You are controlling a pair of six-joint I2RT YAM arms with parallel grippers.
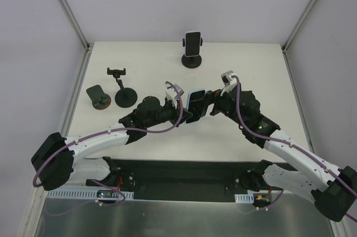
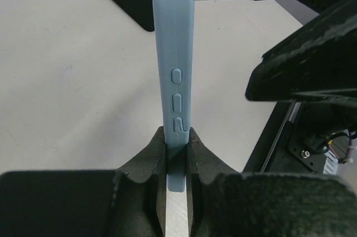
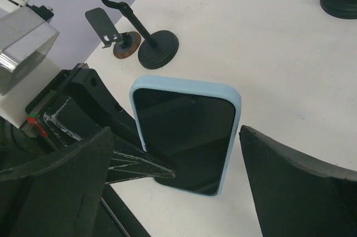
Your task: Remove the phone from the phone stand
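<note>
The top view looks down on the whole tabletop point(image 1: 251, 81) from high behind its near edge; both wrist views sit close, sharing the blue phone point(image 3: 187, 136).

Phones, three: a blue-cased phone point(image 1: 194, 100) over the middle of the counter point(image 1: 268, 81), a second phone point(image 1: 193, 42) near the counter's far edge, and a black one lying flat under the right arm.

Phone stands, three: a round-base stand point(image 1: 192, 61) at the far edge, which carries the second phone; a clamp stand point(image 1: 124, 95) on a thin stalk by the left edge; and a small stand point(image 1: 99, 97) with a tilted plate and a brownish foot just left of it. That makes one stand with a phone on it and two without.

Robot arms, two: the left arm point(image 1: 106, 136) and the right arm point(image 1: 295, 156). Tools, two, one on each arm: the left tool point(image 2: 177, 153) and the right tool point(image 3: 189, 153).
</note>
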